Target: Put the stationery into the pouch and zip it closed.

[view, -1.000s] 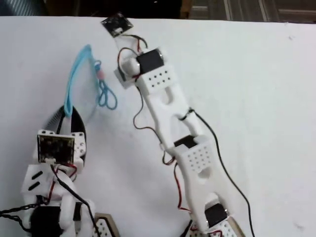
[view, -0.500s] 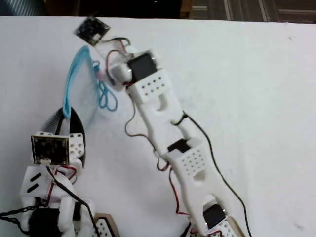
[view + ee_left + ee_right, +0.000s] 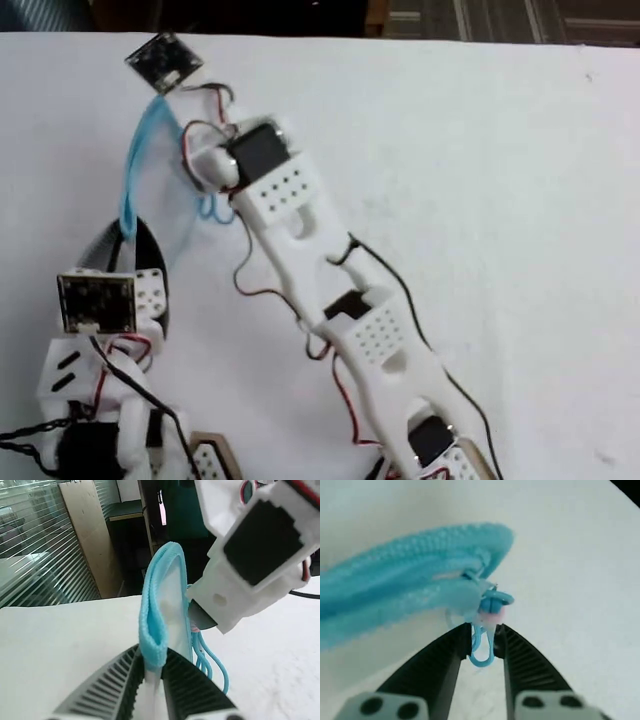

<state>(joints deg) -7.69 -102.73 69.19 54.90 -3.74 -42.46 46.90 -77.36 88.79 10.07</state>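
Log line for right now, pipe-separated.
left gripper: shut on pouch end | right gripper: shut on zipper pull | pouch: standing on edge

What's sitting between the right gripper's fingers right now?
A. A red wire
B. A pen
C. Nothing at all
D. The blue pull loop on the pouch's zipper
D: in the right wrist view the blue pull loop hangs from the zipper, pinched between the fingers of the right gripper, while the left gripper clamps the end of the pouch.
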